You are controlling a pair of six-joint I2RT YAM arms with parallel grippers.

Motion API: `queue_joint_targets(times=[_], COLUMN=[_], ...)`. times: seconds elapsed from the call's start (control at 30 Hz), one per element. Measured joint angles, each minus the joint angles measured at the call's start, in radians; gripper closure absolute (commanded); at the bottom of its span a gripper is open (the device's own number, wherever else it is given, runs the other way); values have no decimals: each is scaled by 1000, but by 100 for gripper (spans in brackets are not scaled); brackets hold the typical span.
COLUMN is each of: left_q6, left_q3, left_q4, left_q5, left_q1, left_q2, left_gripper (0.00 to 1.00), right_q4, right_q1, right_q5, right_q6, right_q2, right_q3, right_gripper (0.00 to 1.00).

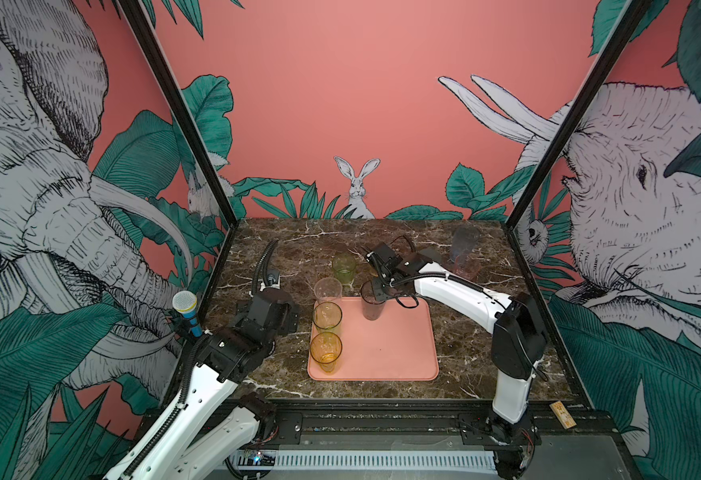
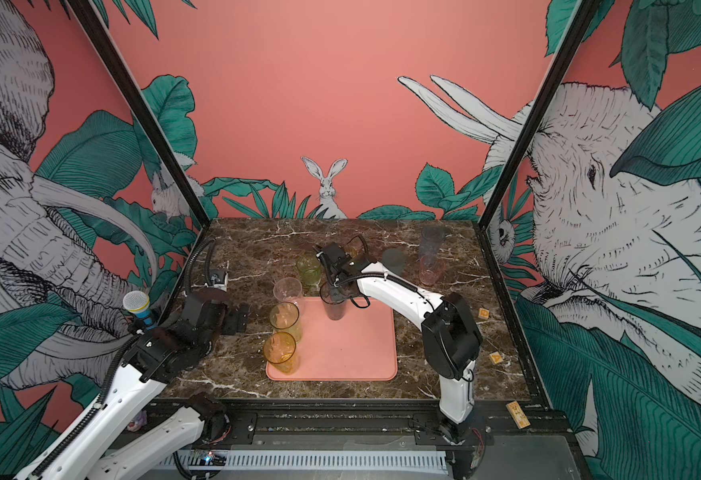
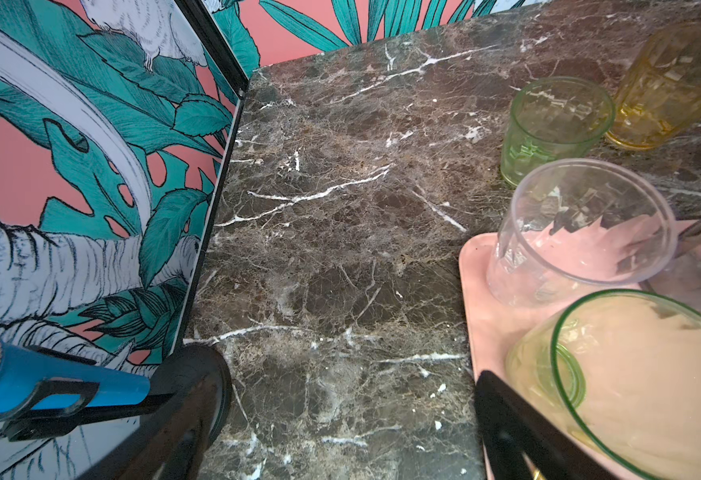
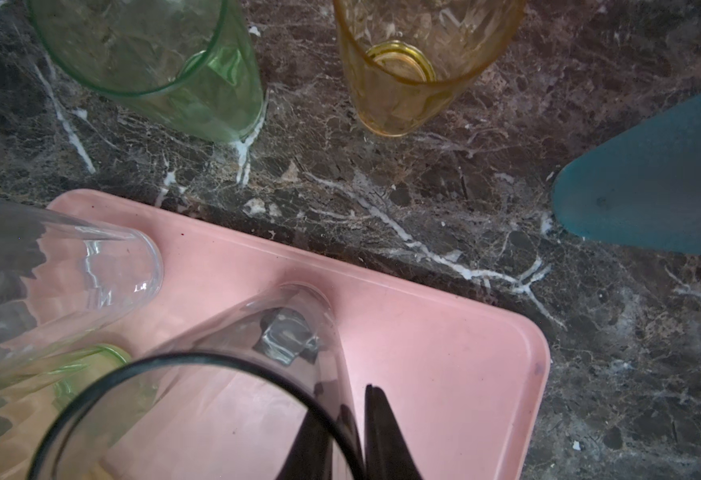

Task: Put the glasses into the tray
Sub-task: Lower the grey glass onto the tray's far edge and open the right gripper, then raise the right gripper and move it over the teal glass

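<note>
The pink tray (image 1: 402,353) lies mid-table. Along its left side stand an amber glass (image 1: 325,351), a yellow-green glass (image 1: 327,318) and a clear glass (image 1: 328,289). A smoky grey glass (image 1: 372,309) stands upright at the tray's far edge. My right gripper (image 4: 357,399) straddles its rim, one finger inside, one outside, a thin slit showing beside the wall. On the marble stand a short green glass (image 1: 343,268), an amber glass (image 4: 415,70), a teal-grey glass (image 2: 394,259), a tall lavender glass (image 1: 463,241) and a pink glass (image 1: 467,267). My left gripper (image 3: 353,415) hangs open left of the tray, holding nothing.
A blue microphone (image 1: 186,311) is clamped at the table's left edge beside my left arm. Two small wooden blocks (image 2: 484,312) (image 2: 496,357) lie right of the tray. A wooden piece (image 1: 562,413) rests on the front frame. Black posts and printed walls enclose three sides.
</note>
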Motion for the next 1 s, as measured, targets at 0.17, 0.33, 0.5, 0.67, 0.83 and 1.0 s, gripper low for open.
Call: queue_joint_targets(times=[0.17,0.33,0.5,0.67,0.83,1.0], left_q6=[0,0,0,0,0,0], left_q3=[0,0,0,0,0,0], left_q4=[0,0,3,6,6,6], left_q5=[0,0,0,0,0,0], left_q1=[0,0,0,0,0,0], left_q2=[0,0,0,0,-3,-6], left_gripper=[3,3,3,3,3,3], right_q4=[-26,-61,-95,-132,-145,-149], right_q1=[0,0,0,0,-8,-49], right_q5=[-4,-4,-2,17,46,68], right_q6=[2,0,-8,-23,-45,-63], right_q2=[5,5,-3,-35,-80,-113], right_q3=[33,87,135,179,209,210], right_gripper=[70,65,61,57,55,54])
